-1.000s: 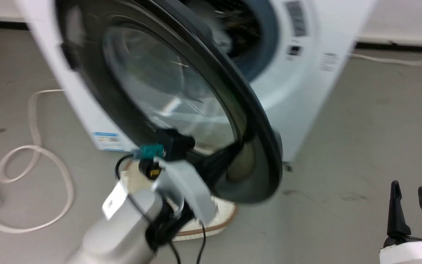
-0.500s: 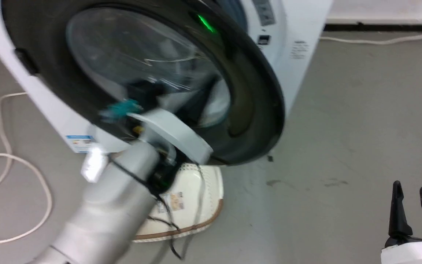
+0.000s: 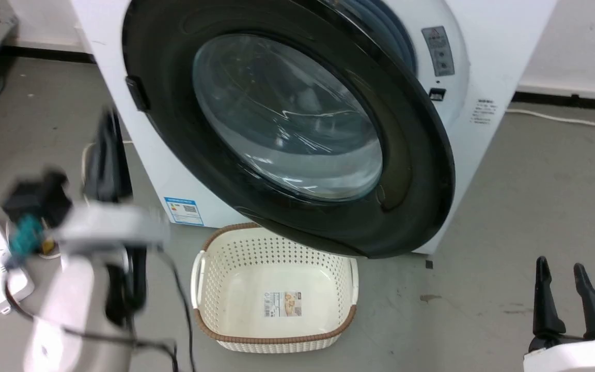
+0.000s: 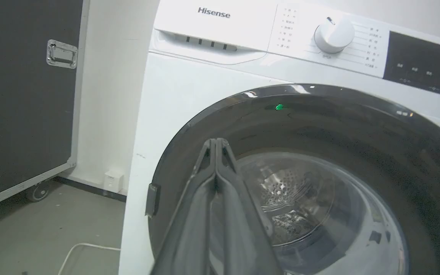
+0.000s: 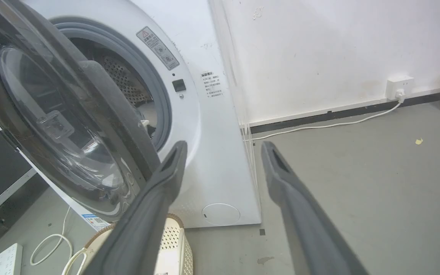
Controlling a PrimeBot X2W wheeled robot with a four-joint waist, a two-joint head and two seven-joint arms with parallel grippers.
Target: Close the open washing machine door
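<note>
Brand: "Hisense" in grey letters on the top panel of the washing machine [image 4: 174, 95], above the detergent drawer [image 4: 208, 42].
Dial markings: small print in columns on both sides of the white dial [image 4: 334, 35]; too small to read.
Display panel [image 4: 422, 65]: pale characters on dark; not legible.
Warning label [image 5: 157, 47]: grey, triangle warning sign at its top, on the machine front beside the drum mouth; wording not legible.
Printed block [image 5: 211, 84]: short dark lines on the white front; not legible.
Blue sticker [image 3: 184, 210]: low on the front, bears a square code; wording not legible.
Paper label [image 3: 282, 304]: inside the cream basket [image 3: 277, 341], on its bottom; not legible.
</note>
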